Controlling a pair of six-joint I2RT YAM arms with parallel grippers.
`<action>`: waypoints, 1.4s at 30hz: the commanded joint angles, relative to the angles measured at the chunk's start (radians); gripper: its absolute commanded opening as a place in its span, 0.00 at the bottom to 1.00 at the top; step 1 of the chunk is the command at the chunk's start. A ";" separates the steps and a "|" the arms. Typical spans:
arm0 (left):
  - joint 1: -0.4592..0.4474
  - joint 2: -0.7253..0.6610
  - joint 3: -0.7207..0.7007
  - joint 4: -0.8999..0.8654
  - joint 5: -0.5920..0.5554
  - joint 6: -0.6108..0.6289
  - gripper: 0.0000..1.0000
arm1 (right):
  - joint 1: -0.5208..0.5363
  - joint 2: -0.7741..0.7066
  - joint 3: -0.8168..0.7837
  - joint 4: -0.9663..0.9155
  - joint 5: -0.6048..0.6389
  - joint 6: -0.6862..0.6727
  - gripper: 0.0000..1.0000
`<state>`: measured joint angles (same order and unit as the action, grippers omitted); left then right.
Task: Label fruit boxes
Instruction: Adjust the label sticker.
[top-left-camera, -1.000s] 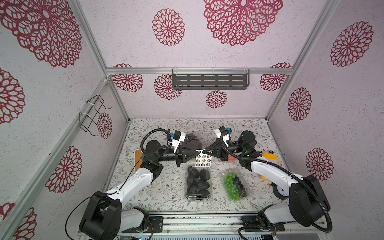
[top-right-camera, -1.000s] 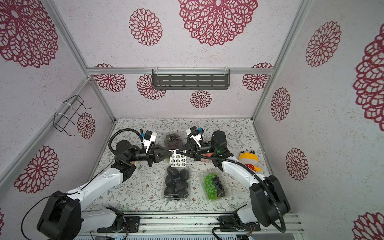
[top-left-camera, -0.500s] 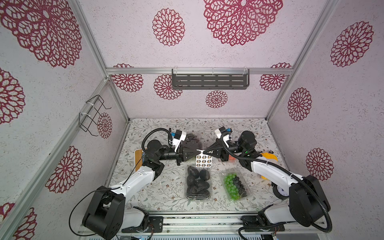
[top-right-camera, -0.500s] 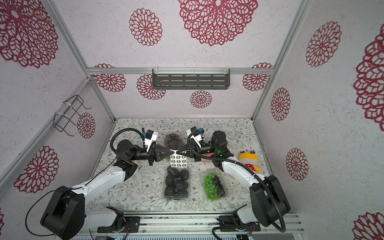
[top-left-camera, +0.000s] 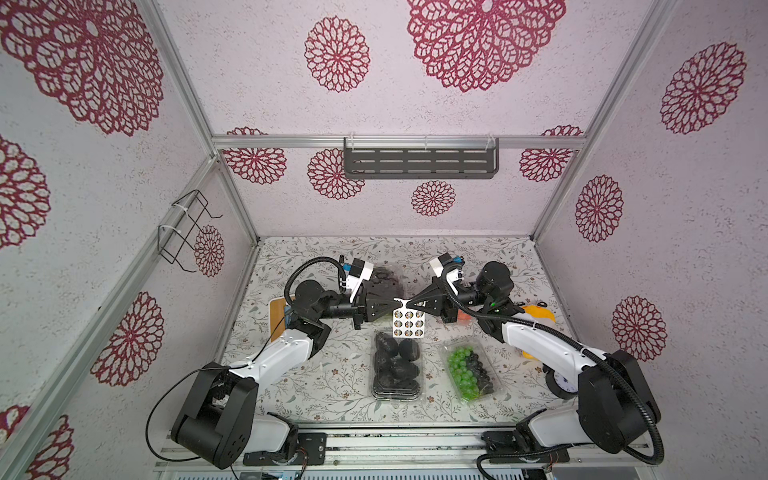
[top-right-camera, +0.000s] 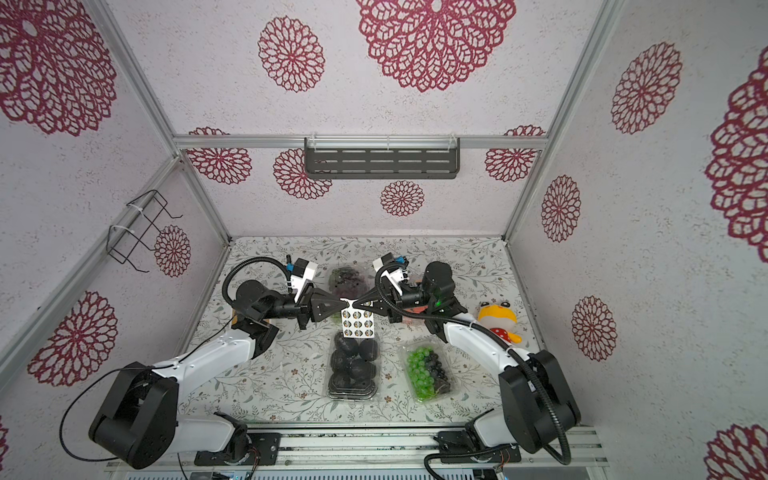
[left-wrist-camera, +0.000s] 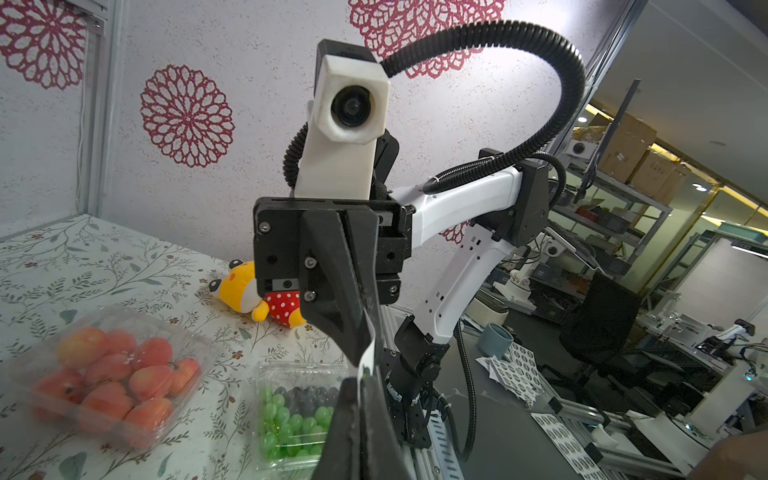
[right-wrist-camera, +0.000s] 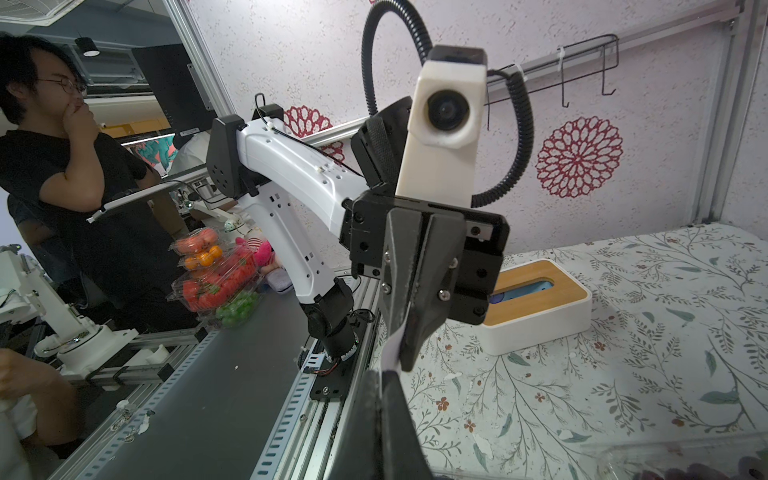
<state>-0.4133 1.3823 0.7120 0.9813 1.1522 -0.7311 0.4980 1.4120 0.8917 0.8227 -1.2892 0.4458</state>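
While flat, black-fruit box (top-left-camera: 397, 368) lengthwise front-to-back

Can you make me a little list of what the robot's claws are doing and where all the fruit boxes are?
left claw: shut, pinching the sticker sheet
right claw: shut, pinching the same sheet, tip to tip with the left claw
sticker sheet: held up between the two claws
black fruit box: on the table, nearer the robot than the sheet
green-and-black grape box: beside the black fruit box, on the right arm's side
purple grape box: behind the claws
orange-red fruit box: under the right arm
plush toy: near the right arm
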 joint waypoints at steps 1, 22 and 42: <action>0.001 0.013 0.019 0.071 0.024 -0.037 0.00 | 0.001 -0.001 0.018 0.051 -0.018 -0.007 0.00; -0.009 0.077 0.037 0.144 0.017 -0.113 0.00 | 0.001 0.017 0.023 0.044 -0.020 -0.015 0.00; -0.026 0.025 0.032 0.018 -0.002 -0.028 0.00 | 0.002 0.015 0.052 -0.154 0.018 -0.164 0.00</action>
<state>-0.4282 1.4357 0.7250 1.0203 1.1694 -0.7868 0.4953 1.4528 0.9077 0.7338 -1.2751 0.3603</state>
